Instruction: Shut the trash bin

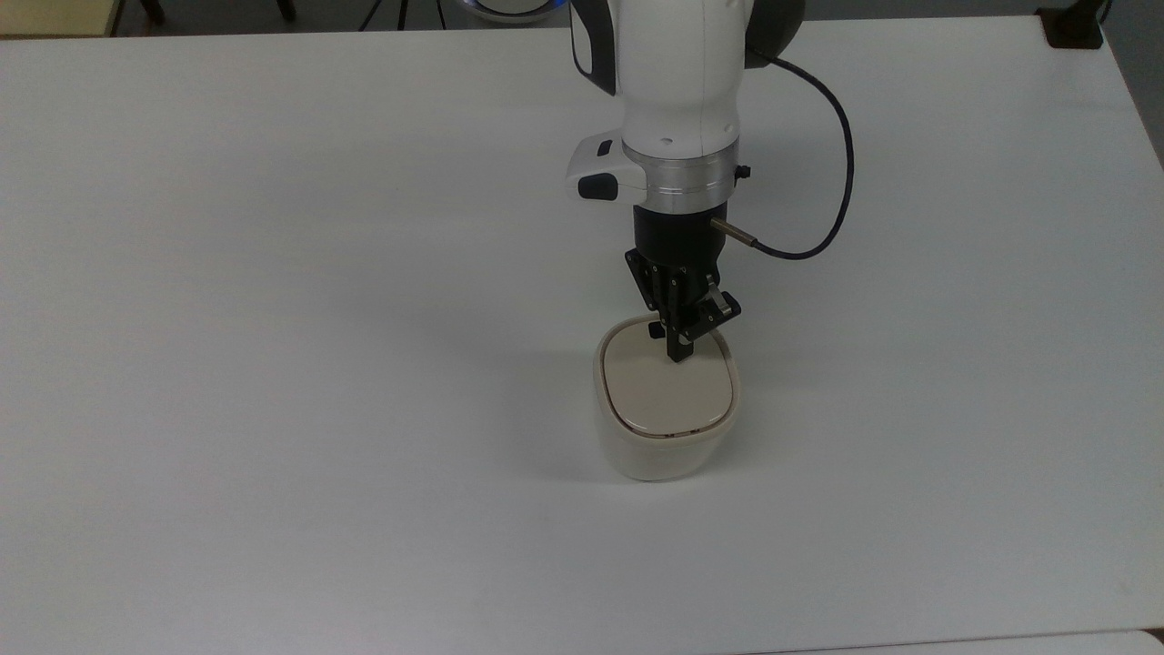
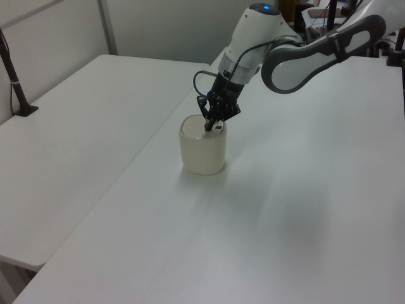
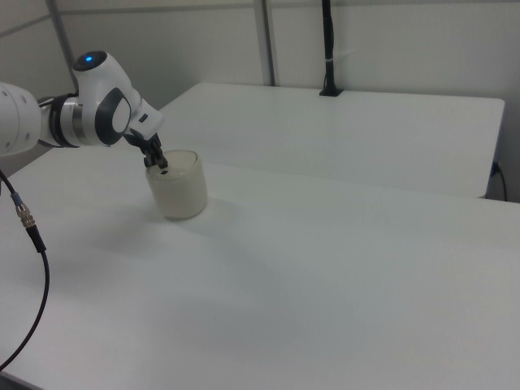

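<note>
— Where's the trash bin right now?

— I see it standing upright on the white tabletop, a little toward the top view's right of centre and toward the near edge; in the left view the bin sits just beside the seam where two tabletops meet; in the right view it is over toward the right view's left.

— And the lid?

— The beige lid lies flat inside the cream rim, level with it all the way round as far as I can make out from the top view; a thin dark line runs along its near edge; a small black mark sits at the far edge, partly behind the pincer.

— What's the pincer doing?

— The pincer points down at a slant over the far part of the lid, its tip at the lid's surface or just above it; I can't tell which; the fingers look pressed together into one dark bar, holding nothing; in the left view the pincer meets the bin's top at its far side; in the right view it is at the rim on the right view's left.

— Anything else?

— A black cable loops from the wrist out toward the top view's right; a dark post stands on the other tabletop at the left view's left edge.
</note>
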`<control>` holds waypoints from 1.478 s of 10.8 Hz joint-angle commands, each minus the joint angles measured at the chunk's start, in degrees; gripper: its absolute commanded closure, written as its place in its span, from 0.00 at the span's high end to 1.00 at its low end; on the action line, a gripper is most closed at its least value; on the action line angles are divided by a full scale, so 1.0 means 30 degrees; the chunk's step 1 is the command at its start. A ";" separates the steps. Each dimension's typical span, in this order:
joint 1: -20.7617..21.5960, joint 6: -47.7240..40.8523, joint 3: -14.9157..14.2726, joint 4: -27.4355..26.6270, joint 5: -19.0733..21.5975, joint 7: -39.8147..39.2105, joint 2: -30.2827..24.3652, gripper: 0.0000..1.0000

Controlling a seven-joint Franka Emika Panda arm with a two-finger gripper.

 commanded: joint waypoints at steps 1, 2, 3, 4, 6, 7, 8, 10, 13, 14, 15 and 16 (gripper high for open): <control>-0.0617 -0.3019 0.0220 -0.0374 -0.0004 -0.0327 -0.1761 0.00; -0.0793 -0.3928 0.0220 -0.0371 0.0025 -0.0849 -0.2463 0.00; -0.0940 -0.5068 0.0220 -0.0371 0.0170 -0.1812 -0.3108 0.00; -0.0971 -0.6297 0.0220 -0.0371 0.0172 -0.2286 -0.3694 0.00; -0.1496 -0.8815 0.0220 -0.0459 0.0171 -0.3688 -0.5216 0.00; -0.1846 -1.0047 0.0220 -0.0488 0.0172 -0.4683 -0.6152 0.00; -0.2285 -1.1046 0.0220 -0.0662 0.0404 -0.5824 -0.7118 0.00; -0.3222 -1.3008 0.0220 -0.1101 0.1164 -0.8836 -0.8703 0.00; -0.4599 -1.4860 0.0220 -0.1454 0.2220 -1.3961 -1.0142 0.07; -0.4952 -1.5416 0.0220 -0.1368 0.2367 -1.5923 -1.0291 0.15; -0.5071 -1.5508 0.0220 -0.1338 0.2369 -1.7306 -1.0321 0.22; -0.5362 -1.5509 0.0220 -0.1251 0.2369 -1.8973 -1.0350 0.36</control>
